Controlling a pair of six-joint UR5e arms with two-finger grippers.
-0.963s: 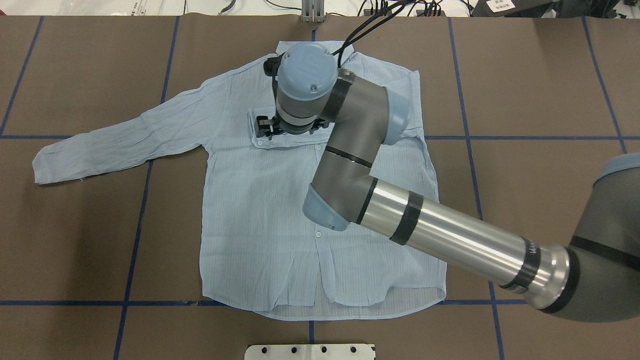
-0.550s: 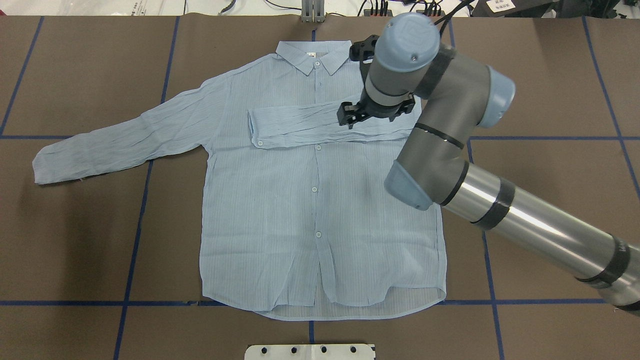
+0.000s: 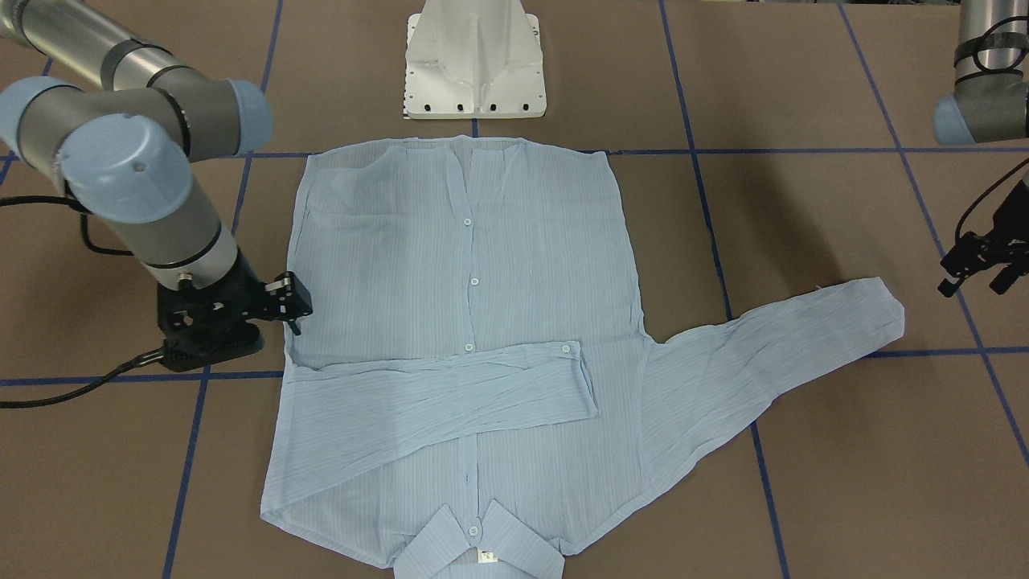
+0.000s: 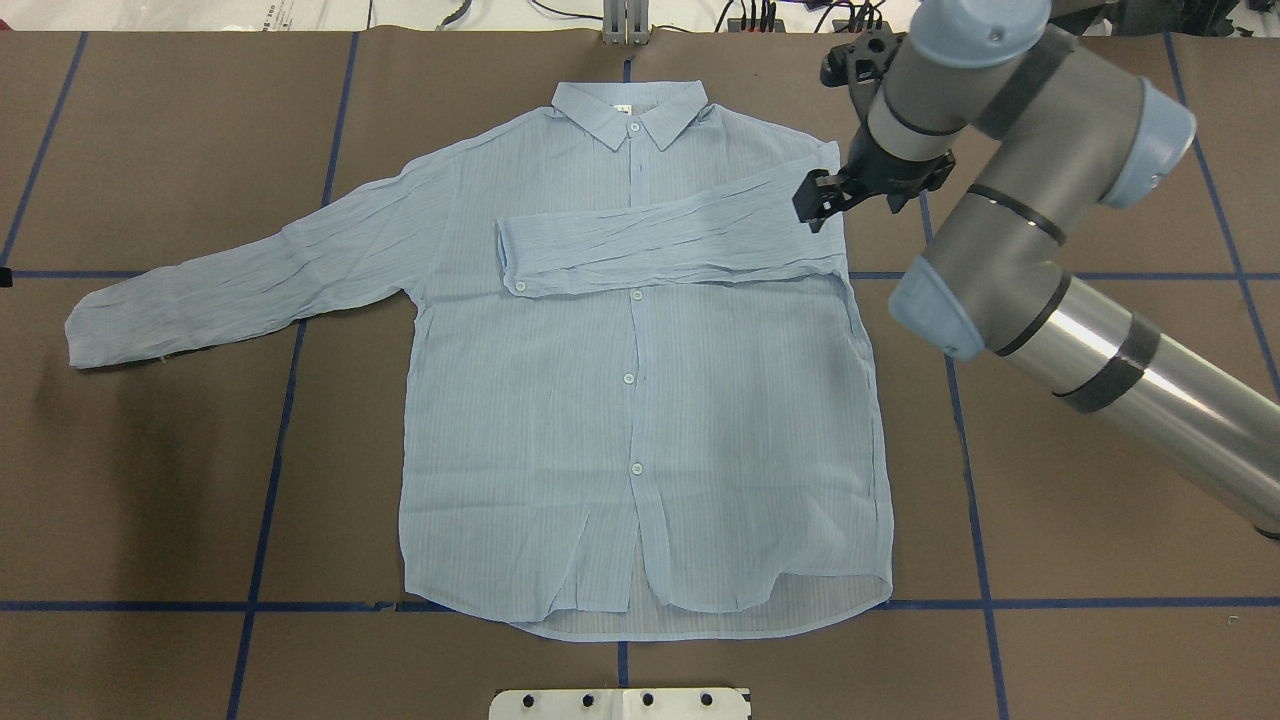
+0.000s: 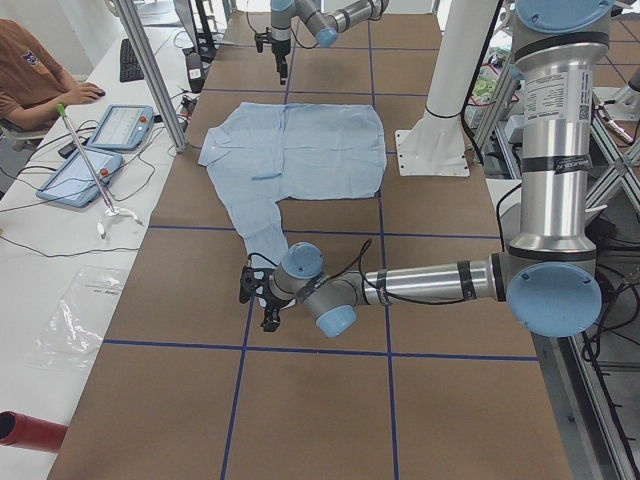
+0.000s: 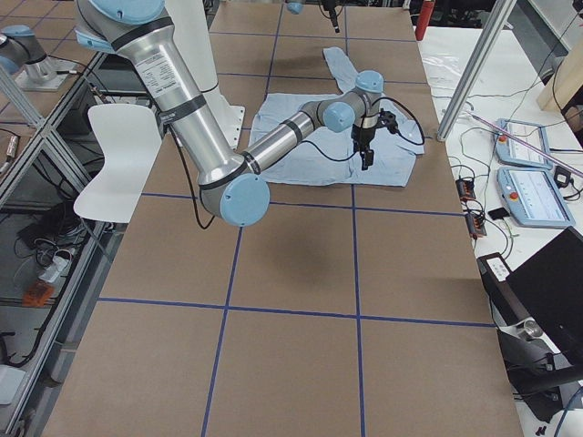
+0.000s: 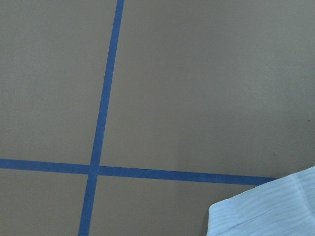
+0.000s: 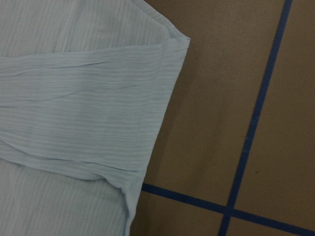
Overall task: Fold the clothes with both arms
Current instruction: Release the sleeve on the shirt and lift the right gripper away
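**Q:** Where is the shirt, taken from the two grippers?

**A:** The light-blue shirt [image 4: 640,400] lies flat and buttoned on the brown table [image 4: 1100,420], front side up. The right gripper [image 4: 818,200] hangs at the shirt's outer edge, by the shoulder on that side. The collar [image 4: 630,110] is off to the gripper's side, toward the robot's left and a little farther from the robot. From just beside this gripper, one sleeve [image 4: 660,245] runs folded across the chest and away toward the robot's left. Its buttoned cuff ends just past the button line.

**Q:** Is that gripper holding anything?

**A:** No. Its fingers look parted with nothing between them, and it is above the cloth, not touching it. Its wrist camera looks down on the folded sleeve's edge and on blue tape lines on the bare table.

**Q:** And the left gripper?

**A:** The left gripper [image 3: 977,269] hovers over bare table, its two fingers apart and empty. The other sleeve [image 4: 240,285] lies spread out sideways from the shirt, and its cuff ends near this gripper without touching it. In the left wrist camera only a corner of that cuff shows, beside a crossing of tape lines.
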